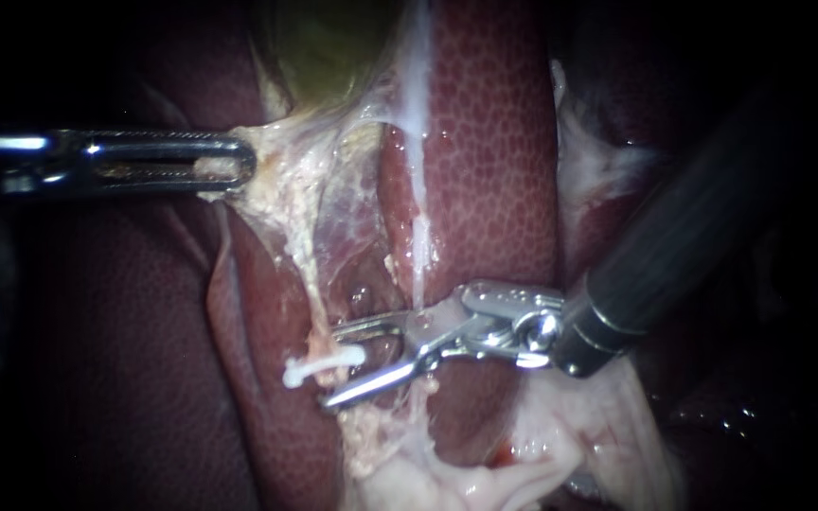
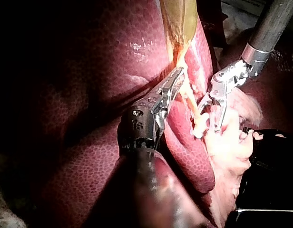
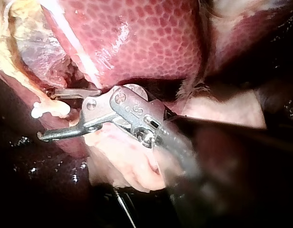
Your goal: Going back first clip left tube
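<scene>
— Clip (image 1: 322,367), can you see it from where you stand?

— Yes. It's a small white one, lying crosswise on the thin pale tube (image 1: 307,279). That tube runs down from the stretched tissue, against the dark red liver (image 1: 494,161).

— And the right instrument (image 1: 331,369)?

— Its dark shaft comes in from the upper right. Its 2 jaws stand apart, 1 above the clip and 1 below, so the clip sits in the gap near their tips. They pinch nothing, the clip just lies between them.

— Does that arm's own camera agree?

— It does. The white clip (image 3: 49,109) shows between the spread jaws there too, and pale fatty tissue (image 3: 122,161) lies under the instrument.

— What about the left instrument (image 1: 234,166)?

— It comes in level from the left. Its jaws are clamped on the pale tissue (image 1: 272,185) just below the yellow-green gallbladder (image 1: 324,47). That tissue is drawn taut like a fan, from the jaws down toward the tube.

— Are the 2 instruments touching?

— No, they're apart. The stretched length of the tube runs between the left one's grip and the clip down at the right one's jaws.
</scene>
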{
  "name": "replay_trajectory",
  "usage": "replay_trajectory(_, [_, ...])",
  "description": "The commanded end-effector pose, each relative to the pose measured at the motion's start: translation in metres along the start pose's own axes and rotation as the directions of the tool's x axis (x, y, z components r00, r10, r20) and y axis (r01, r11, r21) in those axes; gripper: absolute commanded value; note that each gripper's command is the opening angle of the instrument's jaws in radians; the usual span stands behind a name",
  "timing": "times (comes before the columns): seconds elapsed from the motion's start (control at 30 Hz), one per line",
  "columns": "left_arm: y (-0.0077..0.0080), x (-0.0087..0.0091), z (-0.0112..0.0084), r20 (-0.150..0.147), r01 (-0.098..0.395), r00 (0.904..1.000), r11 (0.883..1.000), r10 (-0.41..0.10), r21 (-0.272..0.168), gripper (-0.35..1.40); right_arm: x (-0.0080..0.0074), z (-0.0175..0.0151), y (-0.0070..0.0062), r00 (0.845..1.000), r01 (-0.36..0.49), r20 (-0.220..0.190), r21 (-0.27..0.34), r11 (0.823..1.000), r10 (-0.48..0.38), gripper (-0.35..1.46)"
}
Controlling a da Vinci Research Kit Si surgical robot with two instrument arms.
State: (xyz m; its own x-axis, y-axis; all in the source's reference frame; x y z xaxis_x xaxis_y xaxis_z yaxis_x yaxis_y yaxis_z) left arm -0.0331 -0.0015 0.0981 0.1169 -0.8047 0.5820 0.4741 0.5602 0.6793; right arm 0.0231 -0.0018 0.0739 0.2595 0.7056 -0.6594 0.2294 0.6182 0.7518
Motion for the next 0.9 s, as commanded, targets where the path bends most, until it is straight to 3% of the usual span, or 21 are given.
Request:
replay_trajectory(0.03, [0.0000, 0.0000, 0.0000, 0.000, 0.000, 1.0000, 1.000, 0.000, 0.000, -0.35, 0.0001, -0.0004, -0.0002, 1.000, 0.003, 0.000, 0.002, 1.000, -0.003, 0.60])
replay_trajectory(0.33, [-0.0001, 0.0002, 0.0000, 0.001, -0.001, 1.0000, 1.000, 0.001, -0.001, -0.35, 0.0016, -0.0069, -0.0032, 0.997, 0.079, 0.001, -0.015, 0.997, -0.079, 0.60])
replay_trajectory(0.6, [-0.0001, 0.0005, 0.0005, 0.001, -0.002, 1.0000, 1.000, 0.002, -0.001, -0.35, 0.0053, -0.0134, -0.0069, 0.984, 0.178, 0.004, -0.091, 0.980, -0.178, 0.60])
replay_trajectory(0.73, [-0.0001, 0.0007, 0.0009, 0.002, -0.004, 1.0000, 1.000, 0.004, 0.000, -0.35, 0.0068, -0.0148, -0.0084, 0.979, 0.202, 0.008, -0.113, 0.973, -0.202, 0.60])
replay_trajectory(0.9, [-0.0002, 0.0014, 0.0022, 0.004, -0.007, 1.0000, 1.000, 0.007, 0.008, -0.35, 0.0073, -0.0154, -0.0095, 0.975, 0.221, 0.012, -0.117, 0.968, -0.221, 0.60])
